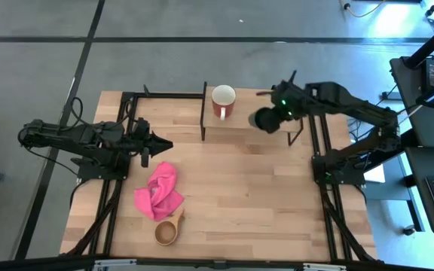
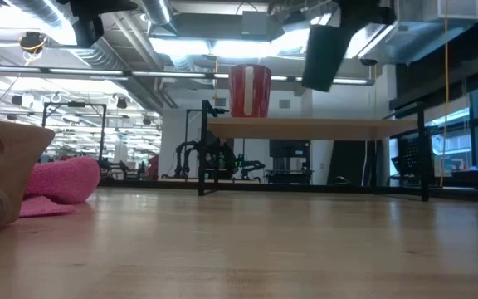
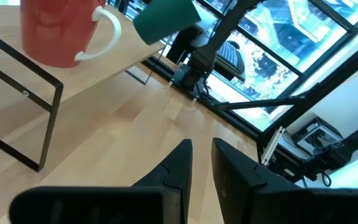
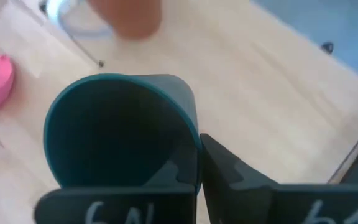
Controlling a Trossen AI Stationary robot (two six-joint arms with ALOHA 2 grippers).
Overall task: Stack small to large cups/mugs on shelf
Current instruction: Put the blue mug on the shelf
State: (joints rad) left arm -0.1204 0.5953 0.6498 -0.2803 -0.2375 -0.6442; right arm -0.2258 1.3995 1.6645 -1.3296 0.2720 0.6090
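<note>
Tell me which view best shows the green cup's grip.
Right wrist view: the green cup fills it, rim pinched by the right gripper. High view shows it over the shelf; low view, hanging above; left wrist, at the top middle.

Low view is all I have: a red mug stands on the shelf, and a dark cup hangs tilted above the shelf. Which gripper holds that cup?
Observer: The right gripper holds the green cup, its fingers pinching the wall at the rim.
Operator: Is the cup over the mug?
Observer: No. From above, it hangs over the right part of the shelf, beside the red mug.
Operator: Where is the other arm?
Observer: The left gripper waits over the table, to the left of the shelf.
</note>
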